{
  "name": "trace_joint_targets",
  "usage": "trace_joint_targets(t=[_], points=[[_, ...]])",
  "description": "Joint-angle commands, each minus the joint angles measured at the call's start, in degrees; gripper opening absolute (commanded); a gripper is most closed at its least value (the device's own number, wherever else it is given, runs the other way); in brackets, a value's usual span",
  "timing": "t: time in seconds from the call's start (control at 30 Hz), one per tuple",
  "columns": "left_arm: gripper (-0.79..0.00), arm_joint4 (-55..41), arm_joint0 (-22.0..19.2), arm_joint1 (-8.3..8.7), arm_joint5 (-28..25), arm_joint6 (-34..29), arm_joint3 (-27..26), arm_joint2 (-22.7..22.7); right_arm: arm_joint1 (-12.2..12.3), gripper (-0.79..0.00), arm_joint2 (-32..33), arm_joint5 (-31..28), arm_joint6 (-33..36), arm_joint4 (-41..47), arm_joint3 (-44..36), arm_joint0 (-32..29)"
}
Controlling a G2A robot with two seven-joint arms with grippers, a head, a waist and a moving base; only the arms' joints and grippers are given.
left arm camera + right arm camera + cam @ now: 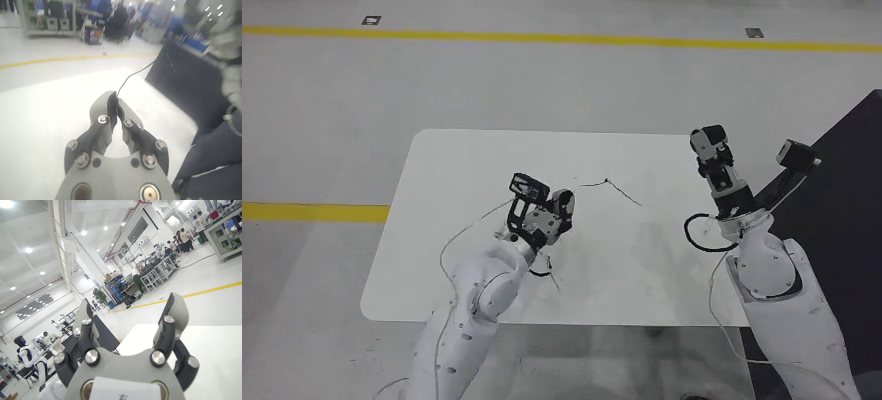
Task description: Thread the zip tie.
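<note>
A thin black zip tie [610, 186] runs from the middle of the white table [442, 260] toward the right, kinked partway along. My left gripper [564, 206] sits near the table's middle, shut on one end of the tie. In the left wrist view the zip tie [130, 76] rises out from between the closed fingertips [112, 98] and curves away. My right gripper [710, 140] is raised over the table's right side, apart from the tie. Its wrist view shows that gripper [130, 306] open with nothing between its fingers.
A dark panel [842, 170] stands along the table's right edge, also seen as the dark panel [181, 75] beyond the left gripper. A yellow floor line [542, 38] runs behind the table. Black cables [704, 232] loop by the right arm.
</note>
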Motion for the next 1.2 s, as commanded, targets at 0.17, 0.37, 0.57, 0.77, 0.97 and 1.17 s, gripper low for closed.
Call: trace_joint_targets(t=[0.17, 0.37, 0.57, 0.77, 0.97, 1.17], points=[[-0.785, 0.5, -5.8, 0.13, 8.9, -20.0, 4.2, -1.8, 0.0, 0.000, 0.0, 0.0, 0.0, 0.0, 0.0, 0.0], [-0.785, 3.6, -5.2, 0.68, 9.3, -27.6, 3.6, -1.8, 0.0, 0.000, 0.0, 0.0, 0.0, 0.0, 0.0, 0.0], [-0.785, 4.0, -5.8, 0.75, 10.0, -32.1, 3.1, -1.0, 0.0, 0.000, 0.0, 0.0, 0.0, 0.0, 0.0, 0.0], [-0.643, 5.6, -6.6, 0.61, 12.6, -31.9, 3.9, 0.0, 0.0, 0.000, 0.0, 0.0, 0.0, 0.0, 0.0, 0.0], [-0.342, 7.4, -7.1, 0.52, 14.4, -32.6, 5.2, 0.8, 0.0, 0.000, 0.0, 0.0, 0.0, 0.0, 0.0, 0.0], [0.000, 10.5, -5.5, 0.70, 18.0, -28.3, 0.4, -0.2, 0.0, 0.000, 0.0, 0.0, 0.0, 0.0, 0.0, 0.0]])
